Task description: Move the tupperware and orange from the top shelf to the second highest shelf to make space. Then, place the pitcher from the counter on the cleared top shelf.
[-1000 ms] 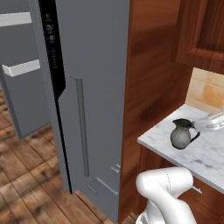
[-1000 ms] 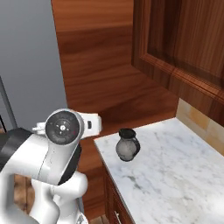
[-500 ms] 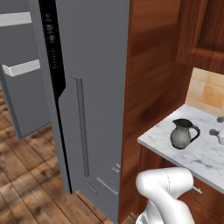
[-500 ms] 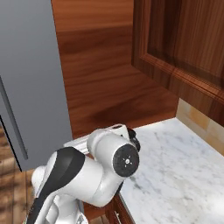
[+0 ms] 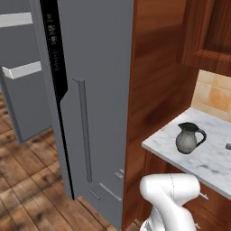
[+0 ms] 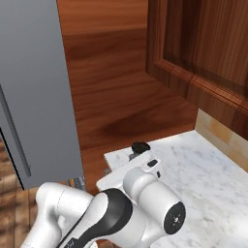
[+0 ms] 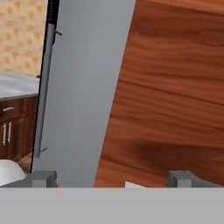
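The pitcher (image 5: 187,139), a dark grey pot-bellied jug with a curved handle, stands near the left end of the white marble counter (image 5: 212,162). In the right base view my arm covers most of it, leaving just the dark rim of the pitcher (image 6: 140,147) showing above the counter (image 6: 208,174). My gripper (image 7: 111,178) is open with nothing between its fingertips (image 7: 41,177), and it faces the grey fridge door and the wood panel. The tupperware, the orange and both shelves are out of view.
A tall grey fridge door (image 5: 94,99) with a long handle stands left of a brown wood side panel (image 5: 158,81). An opened door with white bins (image 5: 22,70) is at far left. Wood wall cabinets (image 6: 203,53) hang over the counter. The floor is wood plank.
My arm has swung from the left across the right base view and now covers most of the pitcher there. The gripper has mostly left the counter's right end in the left base view. The pitcher has not moved.
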Tool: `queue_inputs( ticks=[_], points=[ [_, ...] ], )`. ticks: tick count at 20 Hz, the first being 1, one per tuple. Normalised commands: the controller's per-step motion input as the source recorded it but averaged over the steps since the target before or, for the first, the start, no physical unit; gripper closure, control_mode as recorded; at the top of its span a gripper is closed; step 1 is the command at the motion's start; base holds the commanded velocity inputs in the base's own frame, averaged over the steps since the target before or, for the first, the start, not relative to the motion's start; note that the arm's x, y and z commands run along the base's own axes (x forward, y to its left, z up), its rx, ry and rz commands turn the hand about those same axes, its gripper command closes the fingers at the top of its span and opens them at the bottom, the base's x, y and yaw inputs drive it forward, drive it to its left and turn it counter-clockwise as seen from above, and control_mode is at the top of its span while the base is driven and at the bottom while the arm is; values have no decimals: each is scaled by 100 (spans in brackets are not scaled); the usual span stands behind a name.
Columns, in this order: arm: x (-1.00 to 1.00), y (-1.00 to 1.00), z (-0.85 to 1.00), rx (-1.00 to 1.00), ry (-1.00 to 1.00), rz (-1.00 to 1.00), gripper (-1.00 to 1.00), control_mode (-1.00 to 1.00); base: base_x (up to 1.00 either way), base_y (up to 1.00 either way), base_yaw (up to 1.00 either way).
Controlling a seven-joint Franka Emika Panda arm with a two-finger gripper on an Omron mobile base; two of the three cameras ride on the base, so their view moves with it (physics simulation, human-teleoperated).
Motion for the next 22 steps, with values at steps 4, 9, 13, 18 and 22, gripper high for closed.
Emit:
queue_inputs(
  ticks=[4,9,13,18,22],
  points=[
    [28,-26,-17,4,-2,0,-100,-100,0,0,0],
    [36,-35,-5,6,2,0,-100,-100,0,0,0],
    [34,-33,-3,7,4,0,-100,-100,0,0,0],
    [26,-18,-10,6,4,0,-100,-100,0,0,0],
    [21,-1,-10,4,1,0,-100,-100,0,0,0]
  ],
)
